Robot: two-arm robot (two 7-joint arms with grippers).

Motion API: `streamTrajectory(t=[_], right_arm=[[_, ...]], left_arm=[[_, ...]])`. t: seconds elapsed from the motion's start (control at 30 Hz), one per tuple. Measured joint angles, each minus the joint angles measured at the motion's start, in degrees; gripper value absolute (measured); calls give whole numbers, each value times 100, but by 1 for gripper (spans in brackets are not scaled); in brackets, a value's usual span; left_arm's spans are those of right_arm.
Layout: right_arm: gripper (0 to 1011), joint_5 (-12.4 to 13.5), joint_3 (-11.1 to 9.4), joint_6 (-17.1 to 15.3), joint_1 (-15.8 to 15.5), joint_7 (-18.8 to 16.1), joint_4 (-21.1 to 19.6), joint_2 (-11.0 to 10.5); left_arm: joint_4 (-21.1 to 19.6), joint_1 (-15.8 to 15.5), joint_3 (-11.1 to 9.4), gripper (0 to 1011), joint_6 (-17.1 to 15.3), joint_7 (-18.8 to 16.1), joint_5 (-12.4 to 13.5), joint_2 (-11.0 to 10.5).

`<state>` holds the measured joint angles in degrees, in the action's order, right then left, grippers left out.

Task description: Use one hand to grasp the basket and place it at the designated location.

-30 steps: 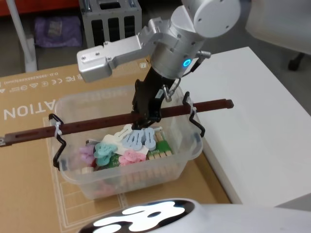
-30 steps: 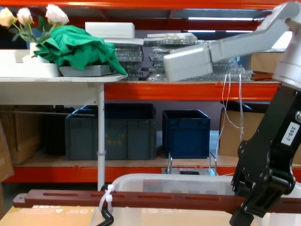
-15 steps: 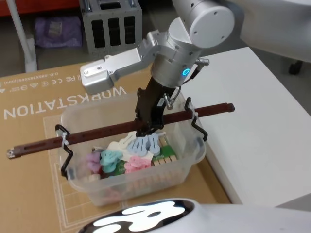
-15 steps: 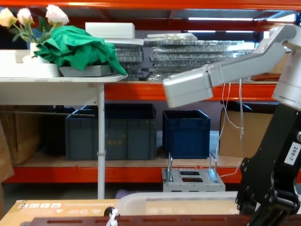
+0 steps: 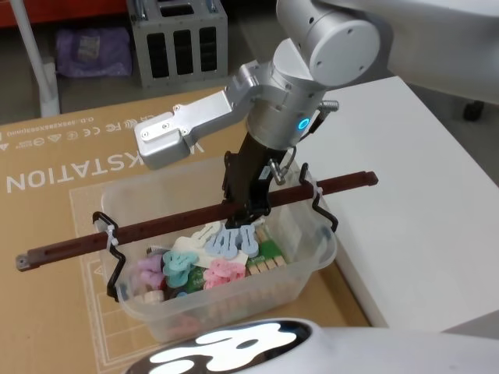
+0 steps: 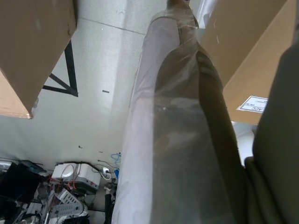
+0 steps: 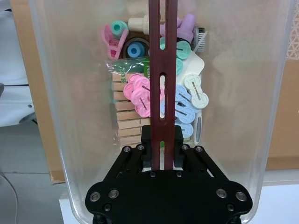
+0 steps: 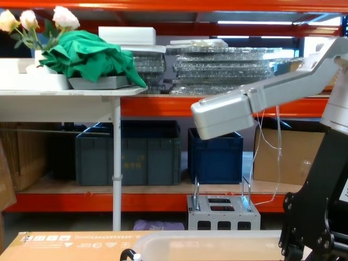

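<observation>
The basket is a translucent tub holding several pastel clips and wooden pegs. It is over the cardboard sheet, close to my body. A reddish-brown handle bar crosses its top, held on by black wire hooks and white zip ties. My right gripper reaches down from above and is shut on the middle of the bar. In the right wrist view the black fingers clamp the bar above the clips, with the basket's wall on both sides. The basket's rim shows low in the chest view, next to my right arm. My left arm hangs parked near the floor.
A white table stands right of the cardboard, its edge close to the basket's right end. A grey metal rack sits on the floor beyond the cardboard. Dark blue crates stand on the shelving at the back. A plastic-wrapped post is beside the left arm.
My right gripper has carried the basket nearer to me and a little to the right. The bar has dropped below the chest view's lower edge.
</observation>
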<state>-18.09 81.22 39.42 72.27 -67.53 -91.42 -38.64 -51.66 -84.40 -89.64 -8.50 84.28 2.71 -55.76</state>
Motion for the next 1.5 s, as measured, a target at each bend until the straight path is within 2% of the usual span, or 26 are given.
streamTrajectory(t=[0.2, 0.67, 0.8, 0.83, 0.97, 1.03, 1.07, 1.17, 1.2, 1.5], right_arm=[[234, -99, 78, 22, 0, 7, -45, -8], [242, -136, 177, -5, 27, -1, -71, -32], [348, -114, 186, -3, 29, -11, -48, -43], [411, -102, 186, -2, 30, -10, -45, -43], [531, -71, 181, -1, 40, -17, -33, -42], [565, -65, 177, -1, 44, -19, -29, -41], [635, -62, 173, -1, 45, -19, -26, -41], [706, -56, 167, -1, 46, -16, -18, -45], [774, -52, 163, -2, 47, -14, -14, -51], [990, 133, 28, -3, 88, 18, 159, -55]], left_arm=[[0, 0, 0, 0, 0, 0, 0, 0], [0, 0, 0, 0, 0, 0, 0, 0], [0, 0, 0, 0, 0, 0, 0, 0], [0, 0, 0, 0, 0, 0, 0, 0], [1, 0, 0, 0, 0, 0, 0, 0], [0, 0, 0, 0, 0, 0, 0, 0], [0, 0, 0, 0, 0, 0, 0, 0], [0, 0, 0, 0, 0, 0, 0, 0], [0, 0, 0, 0, 0, 0, 0, 0], [0, 0, 0, 0, 0, 0, 0, 0]])
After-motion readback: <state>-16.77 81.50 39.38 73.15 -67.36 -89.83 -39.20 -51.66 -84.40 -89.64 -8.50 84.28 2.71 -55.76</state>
